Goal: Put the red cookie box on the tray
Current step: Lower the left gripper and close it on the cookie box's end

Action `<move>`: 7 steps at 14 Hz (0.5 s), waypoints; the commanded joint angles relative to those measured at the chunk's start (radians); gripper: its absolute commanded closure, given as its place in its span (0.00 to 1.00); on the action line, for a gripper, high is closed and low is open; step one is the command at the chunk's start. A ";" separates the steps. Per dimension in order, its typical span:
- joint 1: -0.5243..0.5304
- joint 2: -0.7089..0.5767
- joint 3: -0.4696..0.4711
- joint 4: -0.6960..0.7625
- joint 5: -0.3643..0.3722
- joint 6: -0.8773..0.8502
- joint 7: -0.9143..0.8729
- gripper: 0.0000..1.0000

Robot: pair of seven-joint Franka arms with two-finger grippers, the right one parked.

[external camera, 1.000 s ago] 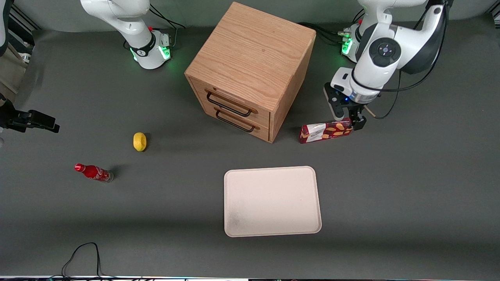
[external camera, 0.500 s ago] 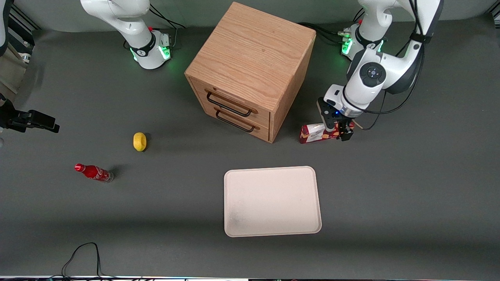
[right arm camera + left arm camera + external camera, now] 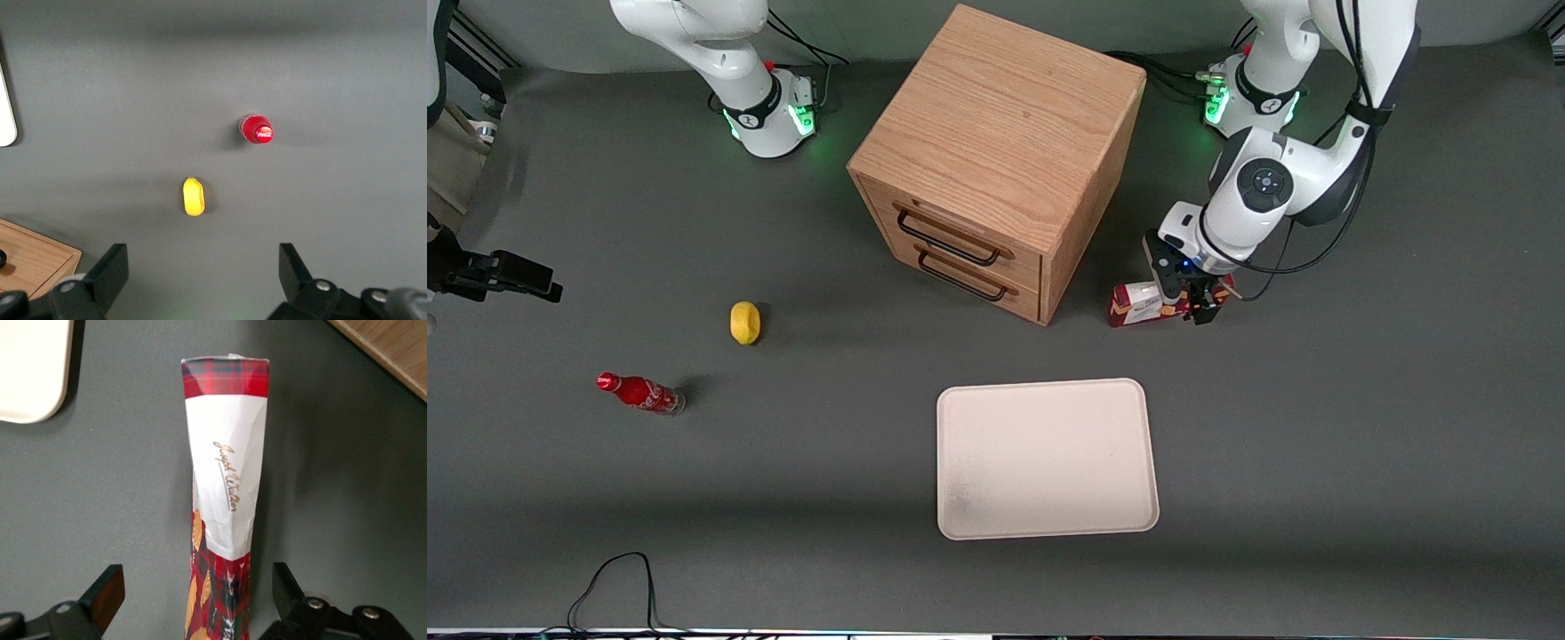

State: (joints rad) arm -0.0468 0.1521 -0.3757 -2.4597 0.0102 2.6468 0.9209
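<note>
The tool (image 3: 1193,300) stands spread astride the red cookie box (image 3: 1138,303) (not yet pinching), so it can grip the narrow sides before carrying it to the tray (image 3: 1047,459).

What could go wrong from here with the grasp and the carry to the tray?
The gripper straddles the box with fingers open and gaps on both sides, near the patterned end, not the middle. Gripped so far from centre, the long box might sag or swivel when lifted. The drawer cabinet stands close beside the box, so a swing could clip its corner. A tilted box may land across the rim of the tray.
</note>
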 commanded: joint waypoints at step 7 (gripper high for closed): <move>-0.007 -0.003 0.001 -0.021 0.137 0.039 -0.053 1.00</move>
State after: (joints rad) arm -0.0473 0.1536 -0.3762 -2.4659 0.1247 2.6661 0.9006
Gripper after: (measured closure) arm 0.573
